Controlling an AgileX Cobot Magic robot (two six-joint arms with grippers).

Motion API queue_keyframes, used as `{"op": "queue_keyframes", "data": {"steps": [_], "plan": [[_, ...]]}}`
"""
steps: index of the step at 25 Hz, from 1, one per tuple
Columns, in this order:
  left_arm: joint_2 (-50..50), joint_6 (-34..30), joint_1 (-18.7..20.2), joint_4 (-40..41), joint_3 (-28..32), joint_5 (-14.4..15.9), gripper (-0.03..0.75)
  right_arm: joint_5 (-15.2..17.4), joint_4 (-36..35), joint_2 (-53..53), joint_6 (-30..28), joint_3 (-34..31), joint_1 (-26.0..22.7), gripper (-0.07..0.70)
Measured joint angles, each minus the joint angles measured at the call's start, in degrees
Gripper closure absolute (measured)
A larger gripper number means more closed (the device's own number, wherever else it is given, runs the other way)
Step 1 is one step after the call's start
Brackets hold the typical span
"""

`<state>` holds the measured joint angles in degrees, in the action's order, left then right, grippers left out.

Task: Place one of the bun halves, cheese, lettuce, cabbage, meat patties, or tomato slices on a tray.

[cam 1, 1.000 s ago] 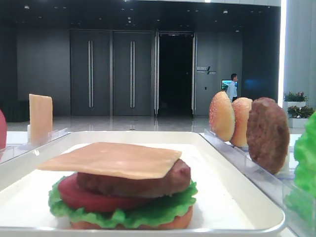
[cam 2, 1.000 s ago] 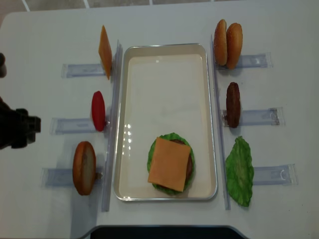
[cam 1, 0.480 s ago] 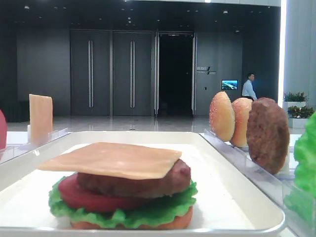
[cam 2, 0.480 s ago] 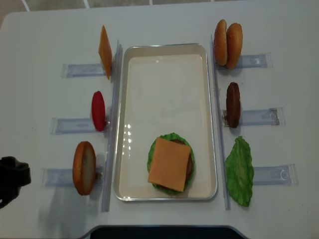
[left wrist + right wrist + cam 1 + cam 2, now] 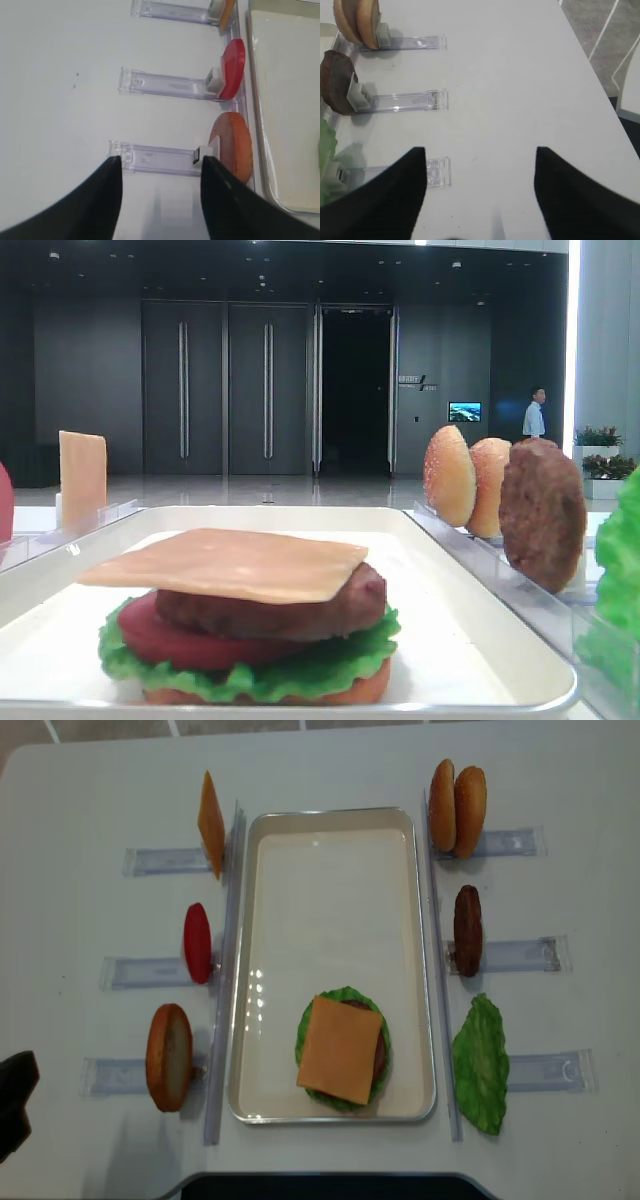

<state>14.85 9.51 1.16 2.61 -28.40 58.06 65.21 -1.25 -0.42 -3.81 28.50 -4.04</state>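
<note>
A white tray (image 5: 330, 820) lies in the middle of the table. On its near end sits a stack: bun, lettuce (image 5: 300, 670), tomato slice (image 5: 160, 635), meat patty (image 5: 270, 615), with cheese (image 5: 339, 1049) on top. In racks to the left stand another cheese slice (image 5: 211, 823), a tomato slice (image 5: 197, 942) and a bun half (image 5: 168, 1057). To the right are two bun halves (image 5: 457, 807), a patty (image 5: 467, 930) and a lettuce leaf (image 5: 482, 1063). My left gripper (image 5: 160, 162) is open and empty, over the rack left of the bun half (image 5: 231, 150). My right gripper (image 5: 480, 152) is open and empty over bare table.
Clear plastic racks (image 5: 155, 860) stick out on both sides of the tray, with long clear strips (image 5: 225, 970) along its edges. Part of my left arm (image 5: 15, 1105) shows at the lower left edge of the overhead view. The table's right edge (image 5: 600, 80) is close to the right gripper.
My left arm has drawn back from mid-left toward the table's near left corner in the overhead view. The food has not moved. A person in the background walked right.
</note>
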Motion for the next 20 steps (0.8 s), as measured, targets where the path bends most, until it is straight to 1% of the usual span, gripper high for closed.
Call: {"op": "queue_keyframes", "data": {"steps": [5, 6, 15, 20], "plan": [[-4.7, -4.8, 0.0, -1.7, 1.1, 4.1, 0.324, 0.0, 0.0, 0.0, 0.0, 0.0, 0.0, 0.162], [-5.8, -5.2, 0.0, -1.8, 1.3, 4.5, 0.324, 0.0, 0.0, 0.0, 0.0, 0.0, 0.0, 0.162], [-15.2, -5.6, 0.0, -1.9, 1.3, 5.4, 0.324, 0.0, 0.0, 0.0, 0.0, 0.0, 0.0, 0.162], [-15.7, -5.6, 0.0, -2.0, 1.3, 5.5, 0.324, 0.0, 0.0, 0.0, 0.0, 0.0, 0.0, 0.162]]}}
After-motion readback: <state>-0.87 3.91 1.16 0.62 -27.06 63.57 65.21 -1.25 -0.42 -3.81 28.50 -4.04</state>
